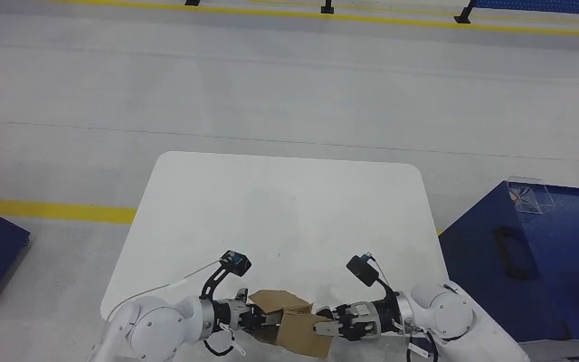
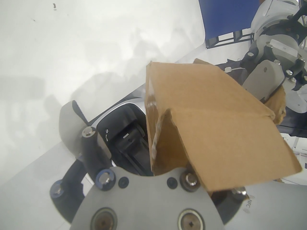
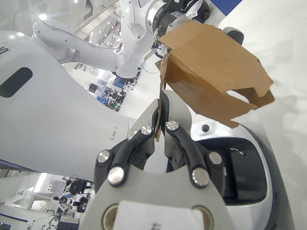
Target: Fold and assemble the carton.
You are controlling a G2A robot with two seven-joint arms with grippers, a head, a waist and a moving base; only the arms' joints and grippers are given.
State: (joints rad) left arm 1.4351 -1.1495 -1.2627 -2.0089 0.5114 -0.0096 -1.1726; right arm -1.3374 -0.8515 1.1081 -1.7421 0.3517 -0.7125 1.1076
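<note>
At near edge of white table [image 1: 280, 217], carton [image 1: 291, 324] is held up betw. both grippers, partly folded, flaps loose. R gripper [image 3: 160, 113] pinches one thin flap, fingers tight on it. L gripper [image 1: 261, 319] sits wide at the opposite end: one finger [image 2: 70, 123] stands clear of the cardboard, the other is hidden behind carton. Blue cabinet [image 1: 507, 262] stands beside table on robot's R, w/ clear plastic stand [image 1: 527, 193] on top. Yellow floor line [image 1: 63, 211] runs past on the L.

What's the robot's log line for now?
carton: off table, part-folded | right gripper: shut on flap | left gripper: open, at carton
</note>
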